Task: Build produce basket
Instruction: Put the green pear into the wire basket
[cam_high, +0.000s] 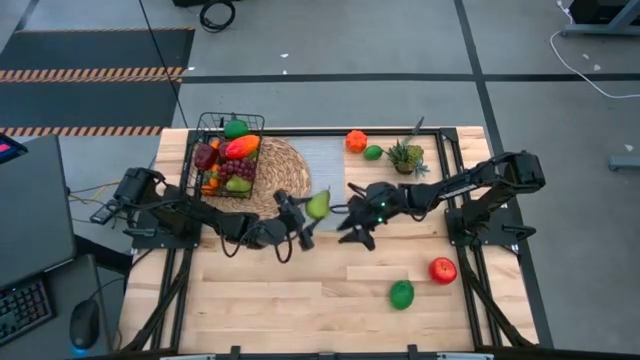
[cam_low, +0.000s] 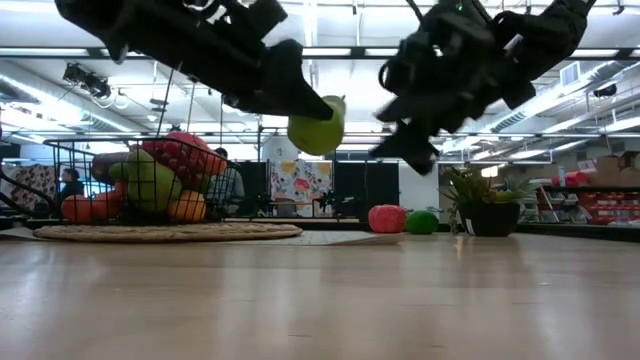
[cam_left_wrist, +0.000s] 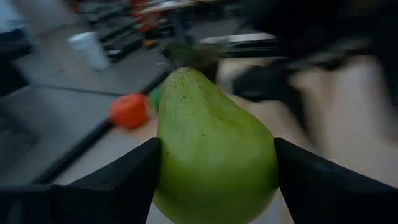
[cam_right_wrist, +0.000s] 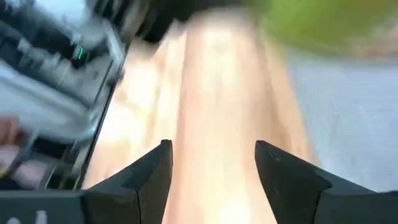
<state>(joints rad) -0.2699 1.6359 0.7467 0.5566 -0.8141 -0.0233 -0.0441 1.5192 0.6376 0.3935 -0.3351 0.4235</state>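
Note:
A green pear (cam_high: 318, 205) hangs above the table's middle, beside the round woven mat (cam_high: 290, 160), with my left gripper (cam_left_wrist: 214, 186) shut on it. In the low view the pear (cam_low: 317, 125) is well clear of the table. Just right of the pear, my right gripper (cam_high: 354, 226) stands open, and nothing shows between its fingers (cam_right_wrist: 152, 171). The black wire basket (cam_high: 194, 165) stands on the mat's left part and holds a red apple (cam_high: 206, 155), a mango (cam_high: 241, 147), a lime (cam_high: 236, 128) and more produce. My left gripper pinches the pear's wide belly (cam_left_wrist: 177, 168) between its two fingers (cam_left_wrist: 130, 171), one on each side. The fingers reach in about level from the table's left. The pear's narrow end (cam_left_wrist: 183, 78) points away from the gripper, and the pear is lifted clear of the table.
Loose produce lies about: an orange (cam_high: 356, 141) and a lime (cam_high: 373, 152) at the far edge beside a spiky potted plant (cam_high: 405, 155), and a red apple (cam_high: 443, 269) and a green lime (cam_high: 401, 294) near the front right. The near left of the table is bare wood.

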